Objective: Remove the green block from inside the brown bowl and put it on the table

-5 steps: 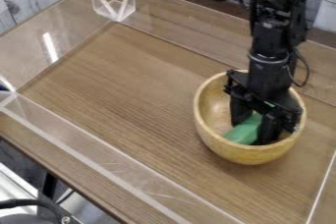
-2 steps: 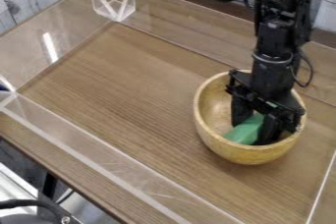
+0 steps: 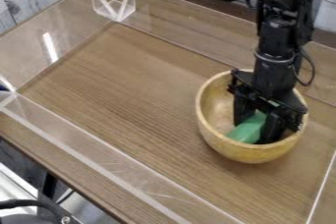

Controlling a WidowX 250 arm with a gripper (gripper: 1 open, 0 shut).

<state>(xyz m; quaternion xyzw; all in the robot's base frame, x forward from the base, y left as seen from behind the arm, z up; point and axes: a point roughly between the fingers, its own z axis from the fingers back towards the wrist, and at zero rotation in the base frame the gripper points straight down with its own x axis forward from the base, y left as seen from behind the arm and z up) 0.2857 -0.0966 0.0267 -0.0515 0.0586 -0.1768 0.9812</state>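
A light tan wooden bowl, the brown bowl point(image 3: 217, 135), stands on the table point(image 3: 118, 90) at the right. Inside it lies the bright green block point(image 3: 246, 132), partly covered by the gripper. My black gripper point(image 3: 266, 128) reaches straight down into the bowl, and its fingers point(image 3: 280, 125) are closed around the block. The block appears to sit low in the bowl, near its floor. The arm rises from the bowl toward the top right of the camera view.
Low clear acrylic walls point(image 3: 79, 144) edge the tabletop on all sides, with a clear bracket point(image 3: 116, 4) at the far corner. Bare wood stretches to the left of the bowl. The right wall runs close behind the bowl.
The gripper and arm have shifted slightly to the right within the bowl. The green block stays between the fingers.
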